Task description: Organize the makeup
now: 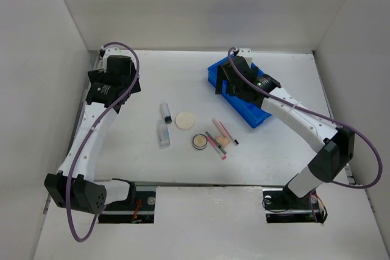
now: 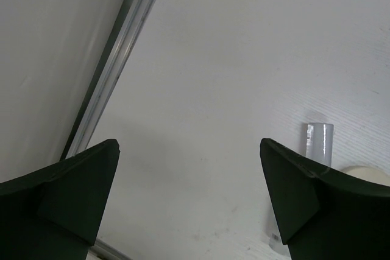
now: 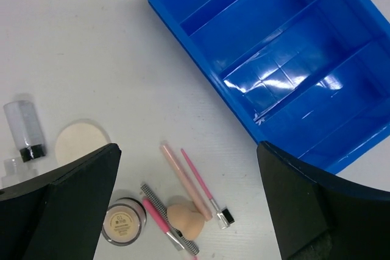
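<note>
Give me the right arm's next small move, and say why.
Probably shift the right claw away from the blue tray to above the beige sponge and lower it. The claw is open and holds nothing, the tray compartments in view are bare, and the sponge lies on the table among the pencils, close to this claw.

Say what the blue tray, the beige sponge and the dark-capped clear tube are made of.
Blue tray: hard glossy plastic, judging by sharp reflections on its floor. Beige sponge: likely soft foam, matte, rounded, no shine. Dark-capped clear tube: see-through plastic or glass, cannot tell which.
</note>
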Robot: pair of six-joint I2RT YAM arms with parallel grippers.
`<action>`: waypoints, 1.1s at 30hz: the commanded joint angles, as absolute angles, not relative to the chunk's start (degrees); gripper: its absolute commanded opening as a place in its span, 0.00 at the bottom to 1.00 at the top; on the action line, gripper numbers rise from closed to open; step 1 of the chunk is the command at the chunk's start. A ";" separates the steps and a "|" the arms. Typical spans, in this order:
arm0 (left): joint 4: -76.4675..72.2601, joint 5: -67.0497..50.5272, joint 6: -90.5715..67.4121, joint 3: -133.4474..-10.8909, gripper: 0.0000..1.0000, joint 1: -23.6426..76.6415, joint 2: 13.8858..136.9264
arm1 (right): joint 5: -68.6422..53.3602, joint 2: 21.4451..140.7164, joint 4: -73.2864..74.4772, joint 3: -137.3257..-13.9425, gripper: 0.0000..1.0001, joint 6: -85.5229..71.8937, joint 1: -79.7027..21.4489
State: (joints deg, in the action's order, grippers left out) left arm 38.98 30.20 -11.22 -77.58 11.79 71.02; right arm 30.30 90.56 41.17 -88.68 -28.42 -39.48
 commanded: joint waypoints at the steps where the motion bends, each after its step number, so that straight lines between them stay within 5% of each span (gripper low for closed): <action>1: 42.26 30.16 -14.76 -80.40 1.00 11.87 73.03 | 28.06 90.70 38.25 -91.66 1.00 -29.53 -40.43; 4: 47.01 30.23 -17.31 -82.87 1.00 11.87 74.53 | 11.22 93.24 36.49 -97.19 0.98 -26.91 -41.91; 10: 57.29 26.11 -22.58 -87.79 1.00 9.15 76.81 | 3.26 103.15 31.64 -102.98 0.90 -24.79 -48.77; 21: 62.76 30.93 -25.22 -88.08 1.00 8.53 71.73 | 7.29 132.94 44.11 -135.77 0.90 -24.87 -54.14; 33: 63.46 28.12 -26.81 -85.25 1.00 6.86 68.29 | 8.61 147.47 45.35 -144.57 0.88 -26.89 -53.00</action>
State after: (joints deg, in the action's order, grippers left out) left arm 62.11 27.92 -26.46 -85.47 7.33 69.08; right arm 8.38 145.80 44.56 -140.94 -25.96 -53.54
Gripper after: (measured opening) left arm 0.997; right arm 0.887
